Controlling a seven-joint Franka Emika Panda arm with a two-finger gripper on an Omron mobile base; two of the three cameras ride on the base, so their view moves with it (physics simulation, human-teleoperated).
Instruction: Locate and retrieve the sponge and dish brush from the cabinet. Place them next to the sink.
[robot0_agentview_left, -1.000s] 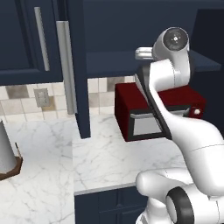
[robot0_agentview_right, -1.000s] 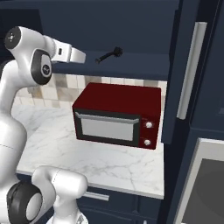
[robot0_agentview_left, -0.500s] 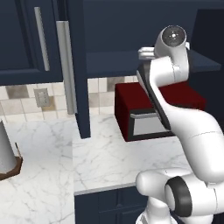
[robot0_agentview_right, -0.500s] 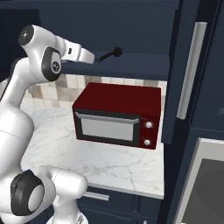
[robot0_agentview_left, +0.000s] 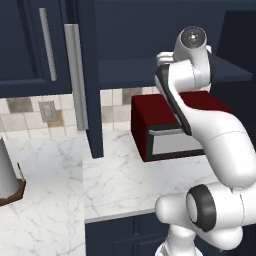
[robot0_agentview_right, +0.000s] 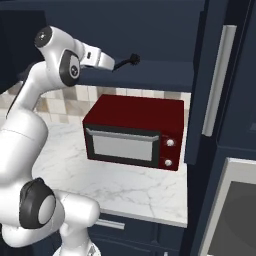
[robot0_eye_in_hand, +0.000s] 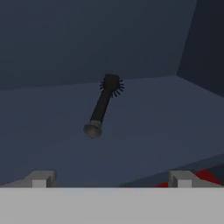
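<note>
The arm is reaching into the open dark navy blue wall cabinet (robot0_agentview_right: 150, 30) for the small black dish brush (robot0_eye_in_hand: 103, 106), which lies on the cabinet shelf. The jaws stand fully open and empty. The brush sits ahead, centred between them, apart. Next, seemingly: advance, then close on its handle.

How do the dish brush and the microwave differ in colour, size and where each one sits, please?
The dish brush is black and slim; the microwave is dark red and boxy. The brush is far smaller than the microwave. The brush lies flat on the shelf inside the open cabinet, while the microwave stands on the marble counter below it. Neither is touched by the gripper.
</note>
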